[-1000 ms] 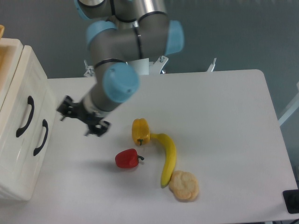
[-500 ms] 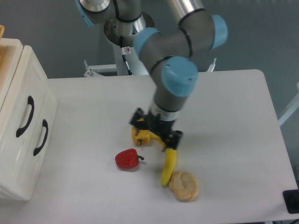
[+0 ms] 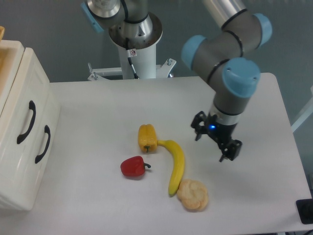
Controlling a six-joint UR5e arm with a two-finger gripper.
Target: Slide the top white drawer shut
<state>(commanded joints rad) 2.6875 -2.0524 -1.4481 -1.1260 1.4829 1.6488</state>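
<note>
Nearest the camera lay a bun (image 3: 192,194), banana (image 3: 175,165) and two peppers. Over bare table at the right hung the gripper (image 3: 215,142), fingers spread apart and holding nothing, well apart from the drawer (image 3: 24,110) at the far left. That glossy cream front with its curved black handle looked flush, likely shut. Any return sweep risked knocking the fruit between them.

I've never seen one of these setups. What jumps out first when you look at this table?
The big grey arm with light-blue joints, reaching down on the right, its gripper hanging empty above the white table. Mid-table lies bright food: a yellow pepper, a banana, a red pepper and a pale bun. At the far left stands a cream cabinet; its top white drawer has a black handle.
</note>
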